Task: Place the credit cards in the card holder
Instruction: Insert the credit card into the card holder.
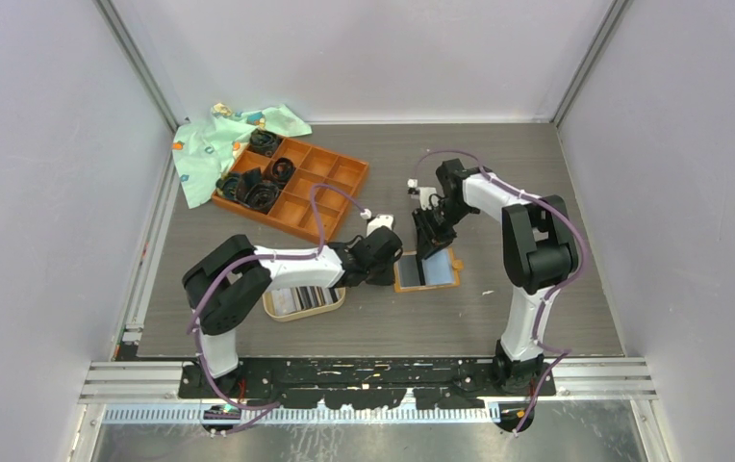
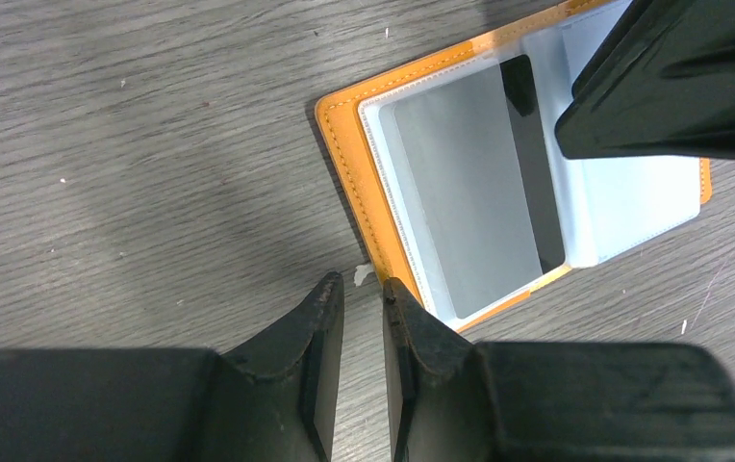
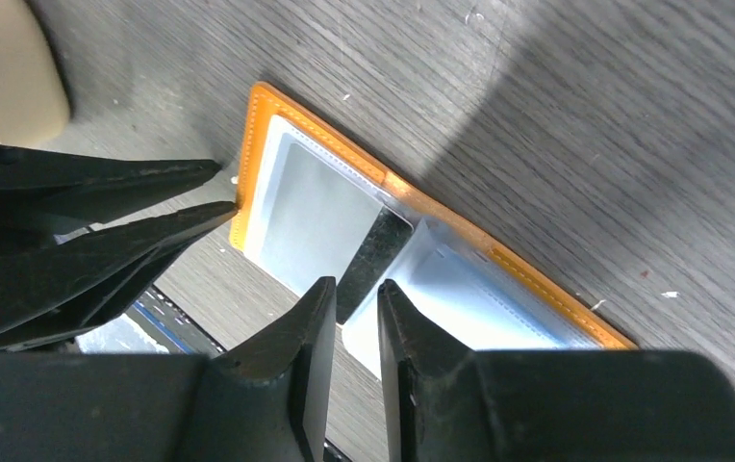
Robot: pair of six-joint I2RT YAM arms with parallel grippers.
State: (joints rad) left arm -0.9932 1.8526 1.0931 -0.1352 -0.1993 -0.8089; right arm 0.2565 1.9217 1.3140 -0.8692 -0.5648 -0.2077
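By narrowly parted left end effector [image 2: 359, 289] and right end effector [image 3: 354, 287], the card holder [image 2: 346, 164] lies open, lengthwise left-right.

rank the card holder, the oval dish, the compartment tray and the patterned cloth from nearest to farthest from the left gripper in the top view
From the left gripper:
1. card holder, right at its fingertips, on its right.
2. oval dish, to its left, nearer the table's front edge.
3. compartment tray, farther back on the left.
4. patterned cloth, back left corner.
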